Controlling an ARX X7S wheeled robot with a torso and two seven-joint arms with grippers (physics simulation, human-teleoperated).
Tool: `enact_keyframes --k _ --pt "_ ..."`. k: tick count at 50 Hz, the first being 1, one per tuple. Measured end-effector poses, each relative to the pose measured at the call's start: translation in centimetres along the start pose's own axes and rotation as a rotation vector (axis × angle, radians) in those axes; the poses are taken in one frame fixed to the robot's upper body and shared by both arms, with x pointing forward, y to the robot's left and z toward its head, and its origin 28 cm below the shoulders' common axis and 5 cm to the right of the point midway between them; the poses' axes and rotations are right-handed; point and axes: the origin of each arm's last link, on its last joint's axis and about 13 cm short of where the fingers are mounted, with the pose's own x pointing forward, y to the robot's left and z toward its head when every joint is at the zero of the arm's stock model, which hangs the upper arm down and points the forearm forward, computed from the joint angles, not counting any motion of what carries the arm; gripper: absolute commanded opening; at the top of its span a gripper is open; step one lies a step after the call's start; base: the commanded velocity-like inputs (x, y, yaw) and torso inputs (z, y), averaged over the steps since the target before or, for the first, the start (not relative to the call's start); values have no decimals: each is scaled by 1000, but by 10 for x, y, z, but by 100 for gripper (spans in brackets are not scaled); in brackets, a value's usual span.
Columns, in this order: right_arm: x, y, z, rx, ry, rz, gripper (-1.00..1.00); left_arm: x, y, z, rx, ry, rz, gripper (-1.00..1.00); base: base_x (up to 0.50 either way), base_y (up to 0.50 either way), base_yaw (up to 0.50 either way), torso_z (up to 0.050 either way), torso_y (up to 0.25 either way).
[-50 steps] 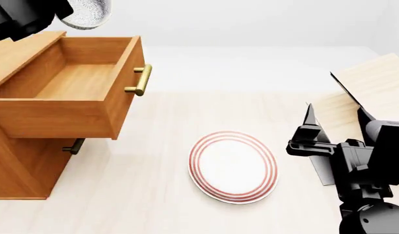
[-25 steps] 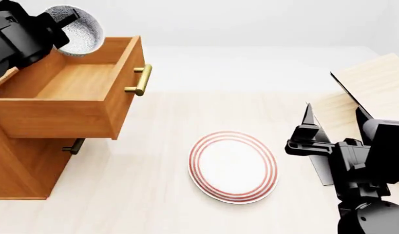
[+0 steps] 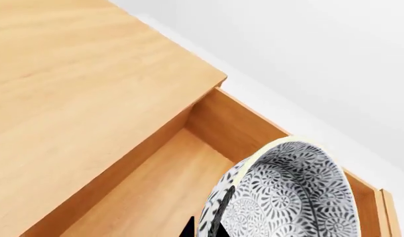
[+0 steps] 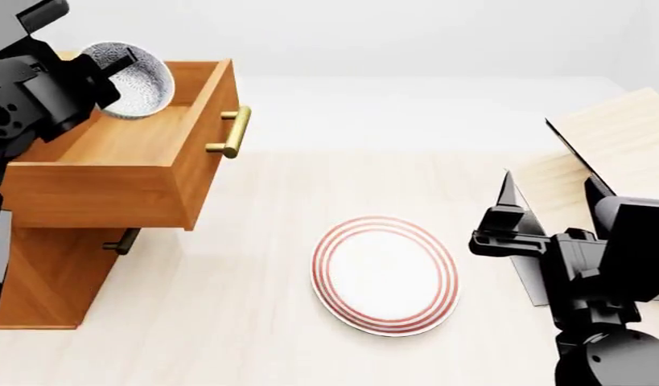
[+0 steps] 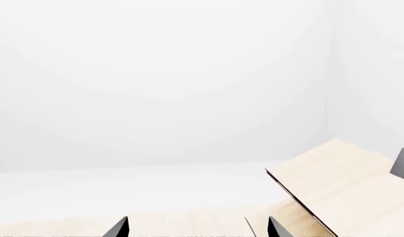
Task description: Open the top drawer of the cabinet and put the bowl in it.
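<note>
Left end effector point(image 4: 93, 71) grips the bowl point(image 4: 130, 79) by its rim over the open top drawer point(image 4: 125, 137); rigid, glossy, breakable, so a rim pinch could slip. Right end effector point(image 5: 196, 228) hangs spread, empty.

No text, label, brand, number or sign can be read in any of the views. The bowl point(image 4: 130, 79) carries only a speckled scroll pattern, and the plate point(image 4: 385, 275) only red rings; neither forms letters or digits. The wood of the cabinet point(image 4: 50, 273) and its top drawer point(image 4: 125, 173) is bare grain with no markings.
</note>
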Motion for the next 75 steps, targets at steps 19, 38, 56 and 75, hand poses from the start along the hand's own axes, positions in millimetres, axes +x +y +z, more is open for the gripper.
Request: enact_keyframes --k 19,38,56,75 --pt "1 1 -3 -2 7 2 100 8 6 -12 1 22 16 -100 0 0 0 1 1" --pt "1 2 -4 -3 11 4 100 8 6 -11 -2 17 6 100 0 0 0 0 0" --pt "0 2 0 -4 -2 2 100 -16 -2 6 10 -70 -84 100 0 0 0 0 0" --pt "-15 4 24 -24 -81 24 100 -99 13 9 50 -350 -332 100 0 0 0 0 0"
